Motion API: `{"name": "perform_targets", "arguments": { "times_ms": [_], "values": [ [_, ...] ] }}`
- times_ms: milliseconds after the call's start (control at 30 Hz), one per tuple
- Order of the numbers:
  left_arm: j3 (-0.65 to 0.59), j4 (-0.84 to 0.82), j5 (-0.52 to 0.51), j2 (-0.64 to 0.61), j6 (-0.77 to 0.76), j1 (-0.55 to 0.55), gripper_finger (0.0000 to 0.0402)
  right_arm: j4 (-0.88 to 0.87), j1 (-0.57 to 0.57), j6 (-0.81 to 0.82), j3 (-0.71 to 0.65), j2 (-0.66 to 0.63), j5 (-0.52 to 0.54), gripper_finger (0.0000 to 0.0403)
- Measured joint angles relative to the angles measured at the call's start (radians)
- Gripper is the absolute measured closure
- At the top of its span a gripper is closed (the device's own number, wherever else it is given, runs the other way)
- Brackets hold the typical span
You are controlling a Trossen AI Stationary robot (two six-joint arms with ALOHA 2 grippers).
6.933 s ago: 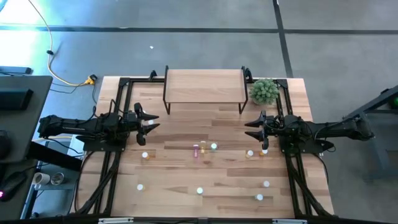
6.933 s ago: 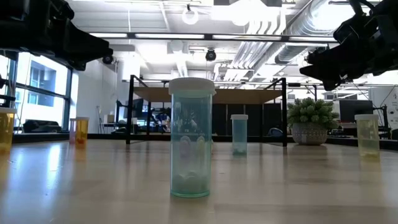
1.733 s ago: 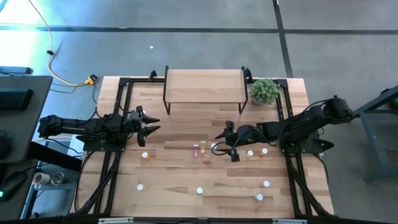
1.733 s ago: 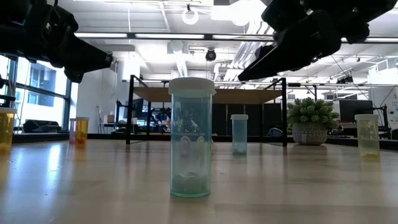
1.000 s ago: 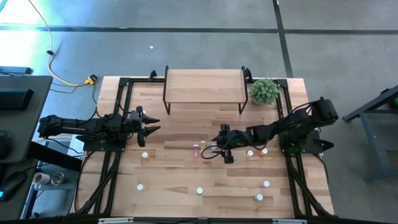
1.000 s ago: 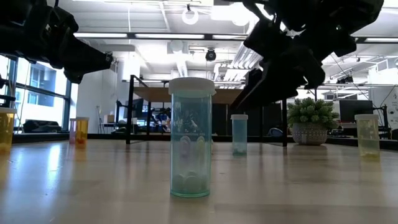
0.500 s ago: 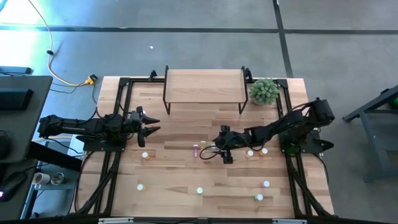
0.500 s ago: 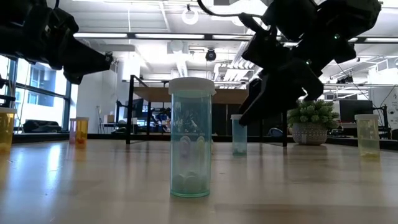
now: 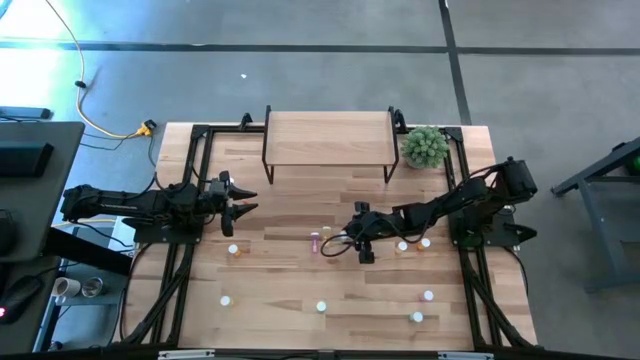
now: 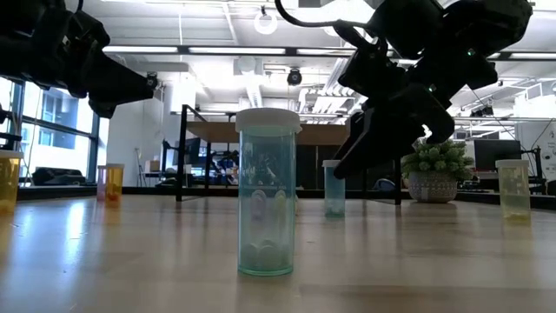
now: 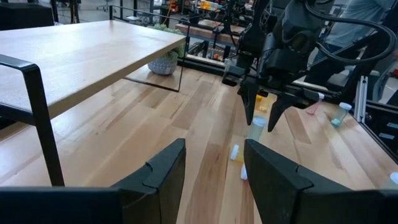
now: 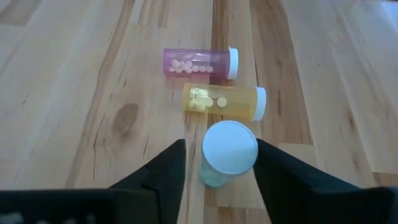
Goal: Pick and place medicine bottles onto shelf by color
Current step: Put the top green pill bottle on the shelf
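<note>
Light-wood desk [image 9: 290, 205], low shelf [image 9: 328, 137] on black legs at its far middle, small potted plant [image 9: 425, 147] just right of it, pink bottle [image 12: 199, 63] and yellow bottle [image 12: 224, 101] lying side by side mid-desk, green bottle [image 12: 227, 153] upright beside them, other white-capped bottles [image 9: 320, 307] scattered along the near half.

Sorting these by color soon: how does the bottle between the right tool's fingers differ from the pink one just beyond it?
The green bottle stands upright, white cap facing the camera; the pink bottle lies on its side. The green bottle sits between the right tool's fingers, while the pink bottle lies free on the table, past a yellow bottle. Both have white caps.
</note>
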Motion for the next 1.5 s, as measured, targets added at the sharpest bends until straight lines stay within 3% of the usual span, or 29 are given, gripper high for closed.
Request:
{"name": "perform_targets", "arguments": {
  "times_ms": [400,867,1167,1500],
  "values": [
    [0.000,-0.003,0.000,0.000,0.000,0.000,0.0247,0.000,0.000,-0.003,0.000,0.000,0.000,0.0283],
    [0.000,-0.003,0.000,0.000,0.000,0.000,0.0247,-0.001,-0.013,-0.001,0.000,-0.024,0.008,0.0294],
    [0.000,-0.002,0.000,0.000,0.000,0.000,0.0247,0.000,-0.114,0.000,0.000,-0.173,0.010,0.0295],
    [0.000,-0.007,-0.001,0.000,-0.011,0.000,0.0247,-0.054,-0.339,-0.005,0.045,-0.419,0.034,0.0295]
  ]
}}
